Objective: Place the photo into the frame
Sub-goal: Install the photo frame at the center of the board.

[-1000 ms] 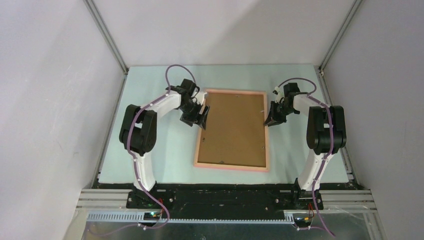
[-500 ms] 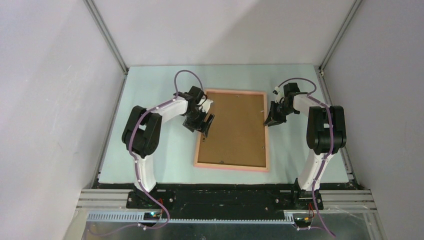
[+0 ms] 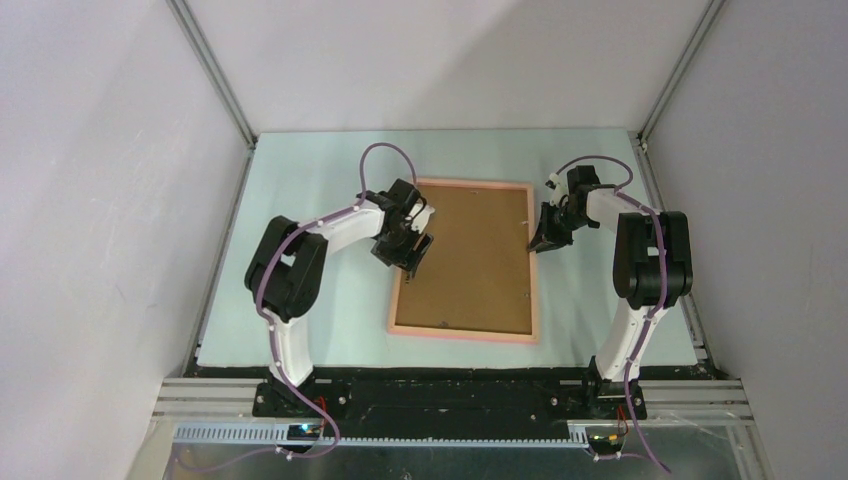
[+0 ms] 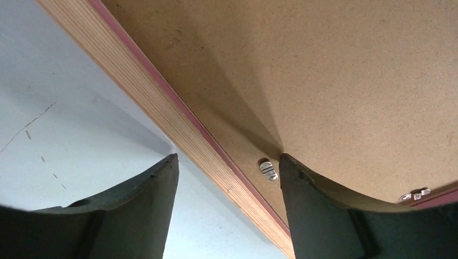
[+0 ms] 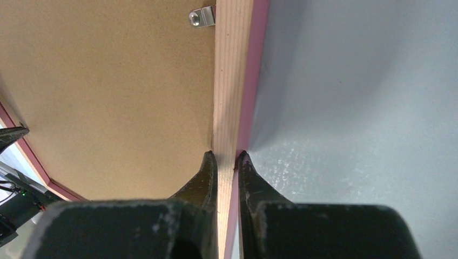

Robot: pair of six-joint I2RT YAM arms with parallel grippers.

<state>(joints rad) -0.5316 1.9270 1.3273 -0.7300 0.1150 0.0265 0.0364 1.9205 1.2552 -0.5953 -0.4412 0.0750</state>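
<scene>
The frame [image 3: 462,332] lies flat near the middle of the worktop [image 3: 320,180], with the backing board [image 3: 470,260] set inside it. The left fingers [image 4: 146,205] straddle the frame's left rail, one over the worktop and one over the backing board, seemingly just clear of it. The right fingers [image 5: 202,178] sit on either side of the frame's right rail, along its far half, touching it.

Light's soft and even from overhead, no glare. Top cam is crisp. Left claw [image 4: 228,157] looks bright and sharp, with a wedge of shadow on the backing board [image 4: 351,81] just ahead of it. Right claw [image 5: 226,155]: faint shadow on the table [image 5: 351,108] beside the frame [image 5: 232,81], past its tips.
</scene>
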